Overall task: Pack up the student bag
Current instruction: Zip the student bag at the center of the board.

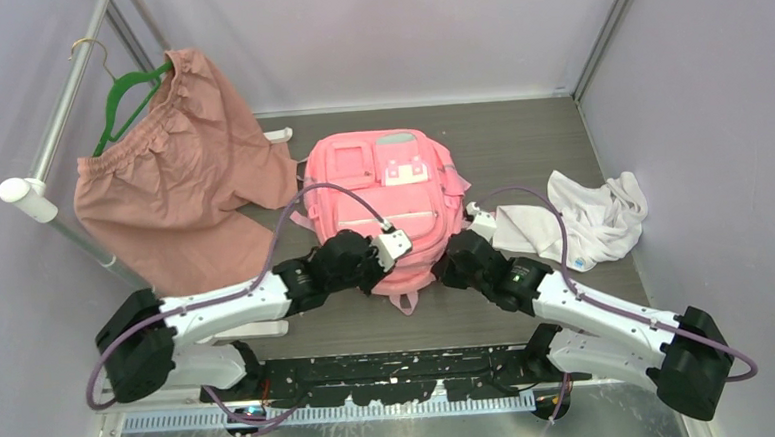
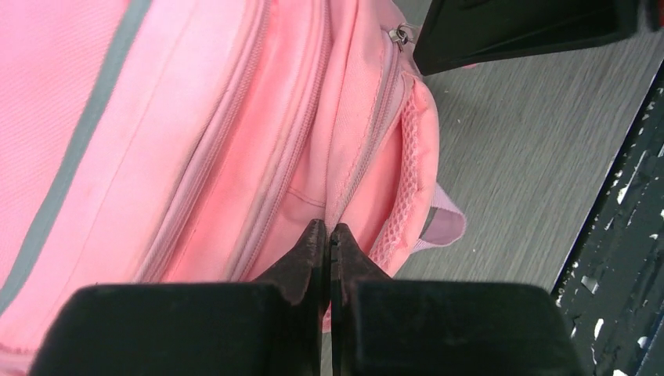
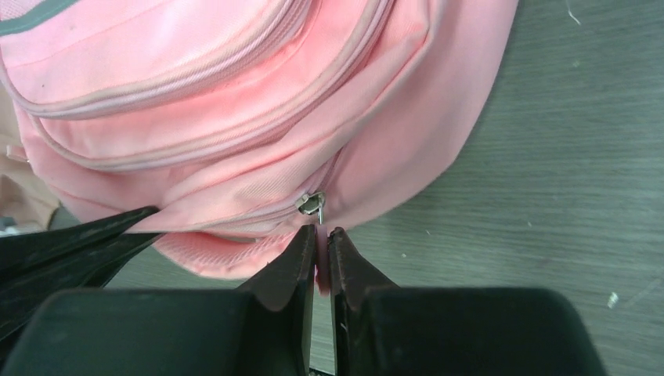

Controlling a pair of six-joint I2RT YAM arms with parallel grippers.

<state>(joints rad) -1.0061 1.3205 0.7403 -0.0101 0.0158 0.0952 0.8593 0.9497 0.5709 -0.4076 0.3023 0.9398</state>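
**Inspector:** Position of the student bag (image 1: pixel 382 194)?

**Assistant:** Flat at about the centre of the tabletop, pockets up.

**Inspector:** Left gripper (image 2: pixel 329 235)?

**Assistant:** At the bag's end facing the near edge. Fingers together, pinching pink fabric beside a zipper seam.

**Inspector:** Right gripper (image 3: pixel 321 239)?

**Assistant:** Same end, just to the right. Fingers clamped on the pink zipper pull (image 3: pixel 317 270) below the metal slider (image 3: pixel 311 204).

**Inspector:** Other items?

**Assistant:** White cloth (image 1: pixel 594 218) by the right edge; dusty-pink garment (image 1: pixel 176 169) towards the far-left corner.
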